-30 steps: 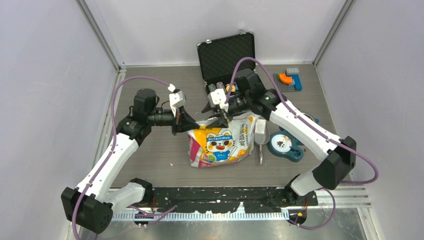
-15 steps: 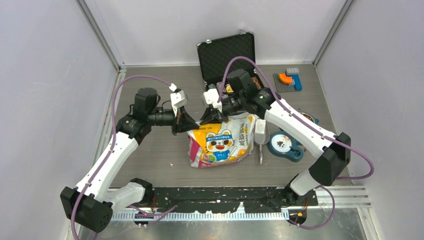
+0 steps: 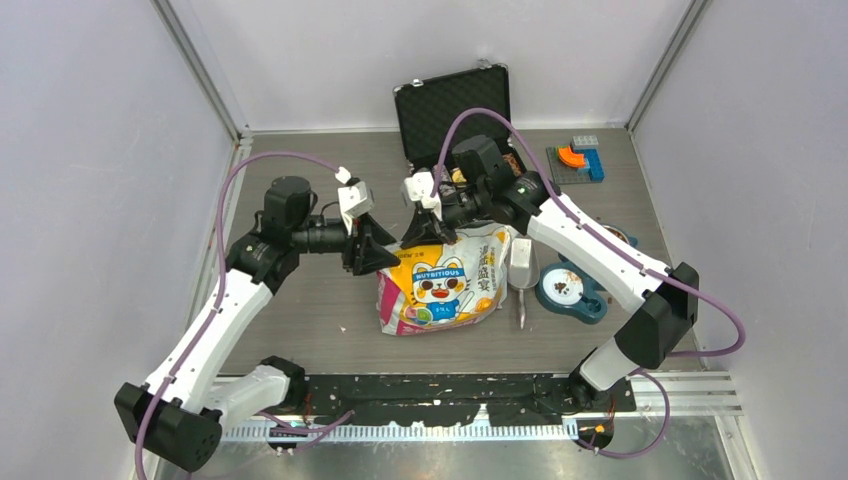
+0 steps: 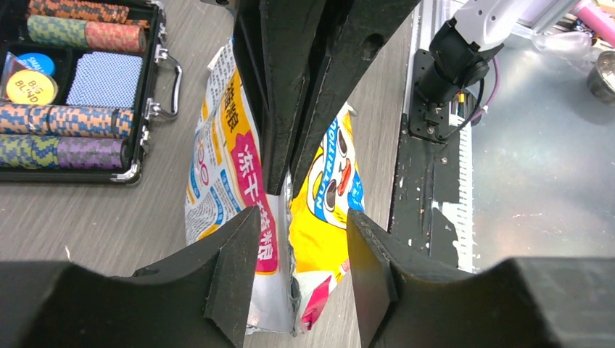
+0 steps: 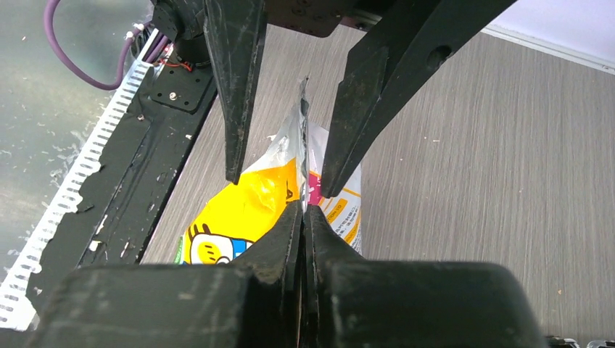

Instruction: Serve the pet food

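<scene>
The cartoon-cat bag (image 3: 440,285) stands mid-table, its torn top edge (image 4: 290,217) upright. My right gripper (image 3: 424,238) is shut on that edge (image 5: 304,209); in the left wrist view its fingers (image 4: 279,185) come down from above and pinch the foil. My left gripper (image 3: 386,257) is open, its fingers (image 4: 232,254) standing either side of the same edge without pressing it. From the right wrist view the left gripper (image 5: 281,185) straddles the edge just beyond my pinch. A few brown bits of pet food (image 3: 566,289) lie in the blue bowl (image 3: 548,296); the bag's contents are hidden.
A grey scoop (image 3: 522,265) lies between bag and bowl. An open black case (image 3: 450,110) with poker chips (image 4: 58,72) stands behind the bag. Coloured blocks (image 3: 578,160) sit at the far right. The black base rail (image 3: 450,400) runs along the near edge.
My right gripper has shut on the bag's top edge. My left gripper, shut on that edge before, has opened and let it go.
</scene>
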You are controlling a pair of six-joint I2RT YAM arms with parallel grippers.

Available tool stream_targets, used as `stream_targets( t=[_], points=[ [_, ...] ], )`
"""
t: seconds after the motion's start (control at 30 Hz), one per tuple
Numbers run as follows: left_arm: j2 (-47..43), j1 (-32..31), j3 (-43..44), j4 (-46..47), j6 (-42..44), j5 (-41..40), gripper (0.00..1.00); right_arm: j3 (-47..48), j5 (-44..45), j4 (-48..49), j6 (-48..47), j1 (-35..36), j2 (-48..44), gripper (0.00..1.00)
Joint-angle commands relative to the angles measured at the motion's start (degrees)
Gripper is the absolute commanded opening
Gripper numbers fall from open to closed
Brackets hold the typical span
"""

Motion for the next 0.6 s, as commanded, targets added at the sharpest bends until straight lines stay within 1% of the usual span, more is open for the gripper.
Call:
stream_targets(
  t=[0.0,0.1,0.2,0.23,0.27,0.37,0.43,0.47,0.57],
  points=[
    [-0.8,-0.3,2.6,0.5,0.6,-1.7,0.48,3.6,-2.3,-0.5,1.6,0.3,-0.9,0.05],
    [0.1,-0.3,3.4,-2.7,3.9,-2.2,0.4,3.6,-2.7,-0.2,2.8,0.3,-1.2,0.05],
    [0.5,-0.3,3.8,-3.6,5.2,-3.4,0.18,3.8,-3.3,-0.3,3.2,0.2,-1.4,0.05],
    [0.5,-0.3,3.8,-3.2,5.3,-3.6,0.08,3.9,-3.4,-0.5,3.4,0.2,-1.5,0.05],
    [0.5,-0.3,3.8,-2.8,5.3,-3.7,0.0,4.1,-3.5,-0.5,3.4,0.2,-1.5,0.05],
    [-0.3,-0.3,3.2,-0.6,3.2,-4.5,0.0,4.0,-2.4,0.1,4.7,0.3,-1.6,0.05],
    [-1.5,-0.2,2.3,2.6,1.6,-4.9,0.0,3.6,-1.0,0.2,4.4,0.3,-1.4,0.15],
    [-2.2,-0.3,1.6,3.8,0.8,-4.9,0.0,3.4,-0.7,0.1,3.5,0.3,-1.3,0.26],
    [-3.6,-0.3,0.4,6.0,-1.0,-5.6,0.0,3.3,-1.1,-0.9,2.1,0.5,-0.4,0.35]
  ],
)
